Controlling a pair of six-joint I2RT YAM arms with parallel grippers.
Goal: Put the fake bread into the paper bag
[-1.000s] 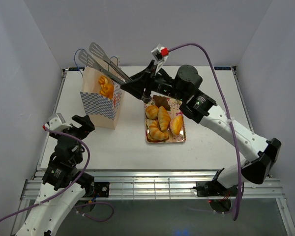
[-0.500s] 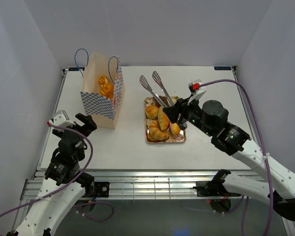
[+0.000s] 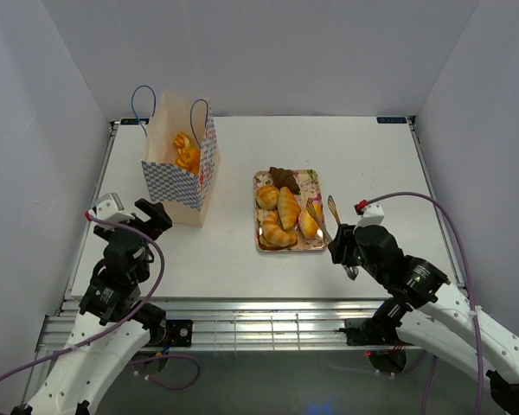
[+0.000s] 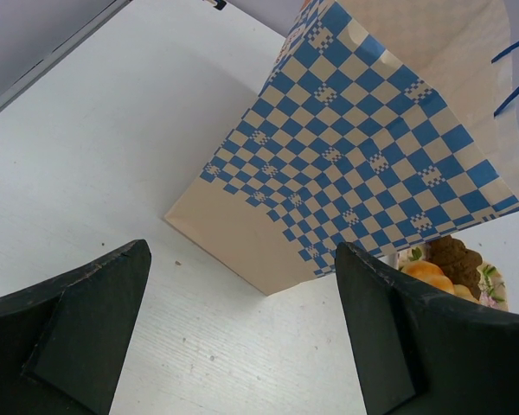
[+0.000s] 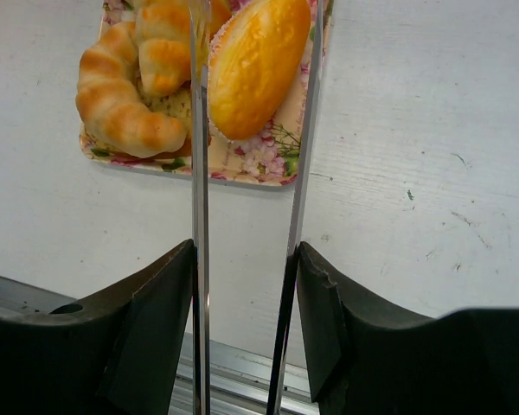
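Observation:
The paper bag [image 3: 180, 177] stands upright at the left, with golden bread [image 3: 187, 152] inside. Several breads lie on the floral tray [image 3: 291, 247]: a croissant [image 3: 277, 232], a twisted loaf [image 3: 288, 207], an oval loaf [image 3: 309, 222] and a dark brown piece [image 3: 284, 179]. My right gripper [image 3: 344, 251] holds metal tongs [image 3: 324, 216], whose empty tips reach over the tray's right side. In the right wrist view the tongs [image 5: 199, 173] straddle the oval loaf [image 5: 258, 65] beside the croissant [image 5: 121, 108]. My left gripper [image 3: 147, 216] is open and empty, just short of the bag [image 4: 372, 156].
The tray's near rim [image 5: 242, 164] lies ahead of the right gripper [image 5: 242, 328]. The table's metal front edge [image 5: 242, 367] is just below it. The bag's blue cord handles [image 3: 141, 99] stick up. The dark brown piece [image 4: 454, 257] shows past the bag.
My right arm has swung the tongs from above the bag back over the tray and down to its near right corner. The left arm has barely moved.

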